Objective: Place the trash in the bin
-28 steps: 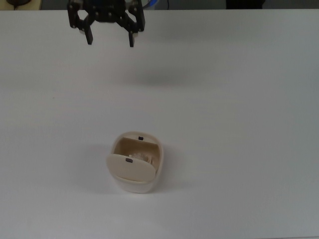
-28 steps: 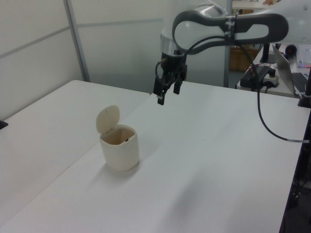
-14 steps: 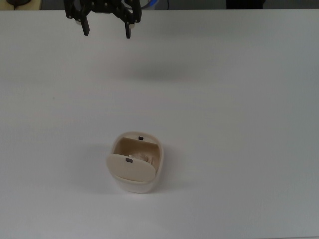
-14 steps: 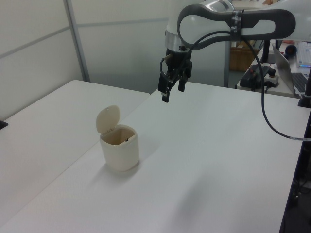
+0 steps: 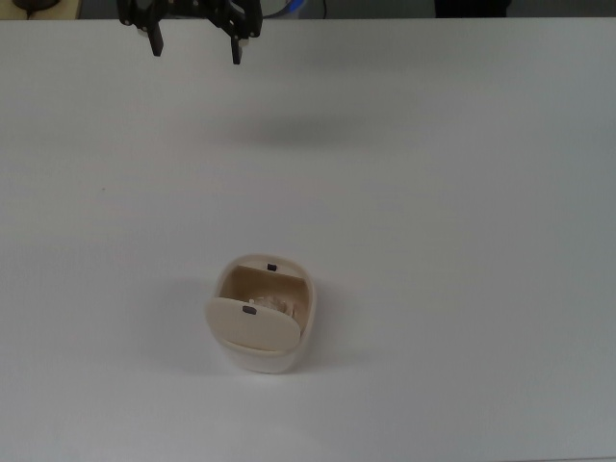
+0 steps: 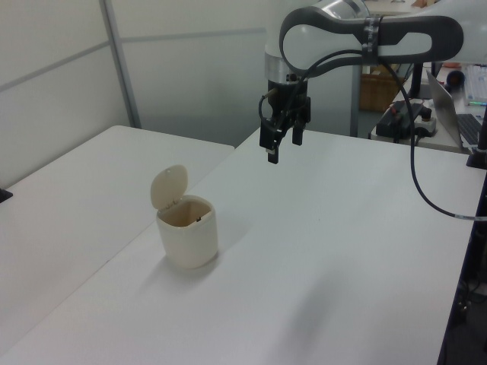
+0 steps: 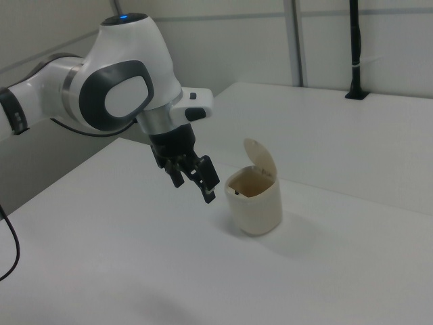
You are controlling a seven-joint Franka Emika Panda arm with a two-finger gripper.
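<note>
The beige bin [image 5: 260,351] stands on the white table with its flap lid [image 5: 252,323] swung up. It also shows in the left view as the bin [image 6: 188,234] and in the right view as the bin [image 7: 256,201]. Inside it, an off-white crumpled wad, the trash [image 5: 275,304], lies on the bottom; only the top view looks in. My gripper [image 5: 195,45] hangs open and empty at the top view's upper edge, well away from the bin. In the left view the gripper [image 6: 282,147] is up and to the bin's right; in the right view the gripper [image 7: 195,187] is left of the bin.
The white table [image 5: 462,241] spreads wide around the bin. A seam [image 6: 152,228] joins two tabletops just behind the bin in the left view. A laptop [image 6: 456,114] and cables sit at the left view's far right. A black post [image 7: 354,47] stands at the back in the right view.
The open gripper has drawn further from the bin, toward the top view's upper edge and rightward in the left view. Bin, lid and trash have not moved.
</note>
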